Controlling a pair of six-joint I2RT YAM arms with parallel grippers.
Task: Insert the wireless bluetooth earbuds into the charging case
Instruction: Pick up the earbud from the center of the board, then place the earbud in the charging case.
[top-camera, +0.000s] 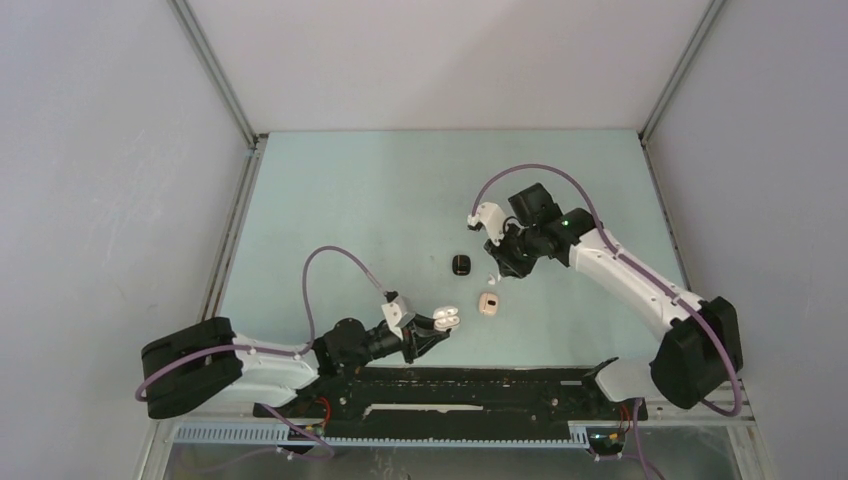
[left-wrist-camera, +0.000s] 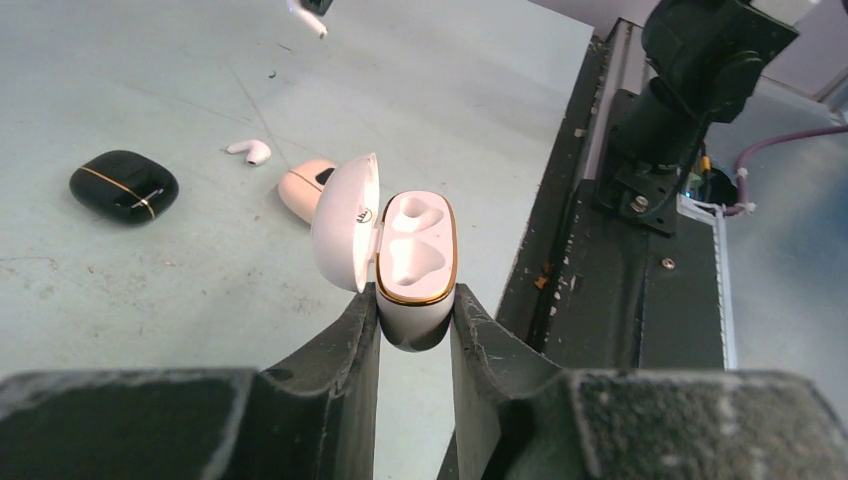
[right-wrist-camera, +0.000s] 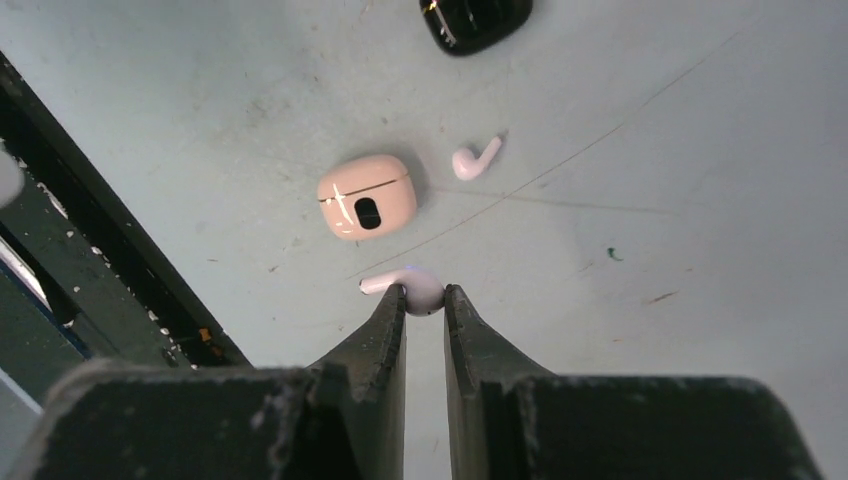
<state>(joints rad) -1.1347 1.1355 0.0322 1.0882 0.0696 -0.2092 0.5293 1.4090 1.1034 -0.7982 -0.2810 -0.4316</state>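
Clamping the open charging case (left-wrist-camera: 415, 250) low on its body, our left pincer (left-wrist-camera: 415, 305) holds a hard, light, likely slippery shell, its empty sockets facing up and long axis running out from the grip. Our right pincer (right-wrist-camera: 425, 300) pinches one earbud (right-wrist-camera: 420, 288) by its bulb above the tabletop (right-wrist-camera: 650, 250), stem pointing sideways; tiny and slick, it suits that grip.

black case (right-wrist-camera: 475, 20) cut by top edge, earbud (right-wrist-camera: 428, 287) partly behind right gripper (right-wrist-camera: 425, 300)
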